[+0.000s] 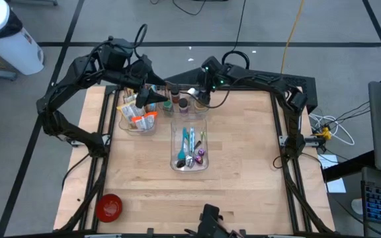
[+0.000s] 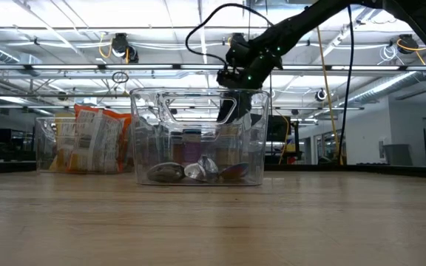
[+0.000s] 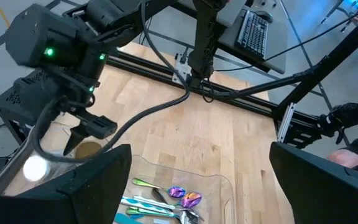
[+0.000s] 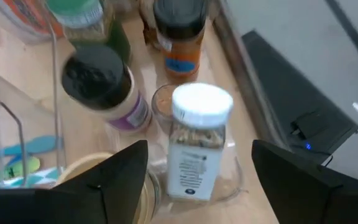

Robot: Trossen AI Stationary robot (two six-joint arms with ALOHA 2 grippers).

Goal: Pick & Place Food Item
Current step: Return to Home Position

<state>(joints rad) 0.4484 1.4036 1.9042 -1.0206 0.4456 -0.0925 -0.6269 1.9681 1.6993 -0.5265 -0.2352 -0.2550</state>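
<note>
Since the white seasoning bottle [image 4: 197, 146] stands upright directly beneath the right gripper [image 4: 199, 183], whose fingers are spread wide and hold nothing, the retreat home should begin, I judge, with a straight lift clear of its white cap and of the transparent bin [image 1: 192, 112] wall before any swing back. The left gripper [image 1: 152, 96], also wide and empty, is high up, to the right of the orange noodle packs [image 1: 141, 118], and needs no such vertical exit. Print on the bottle's pale label, and on the purple-labelled bottle [image 4: 107, 90] beside it, is too blurred to read.
</note>
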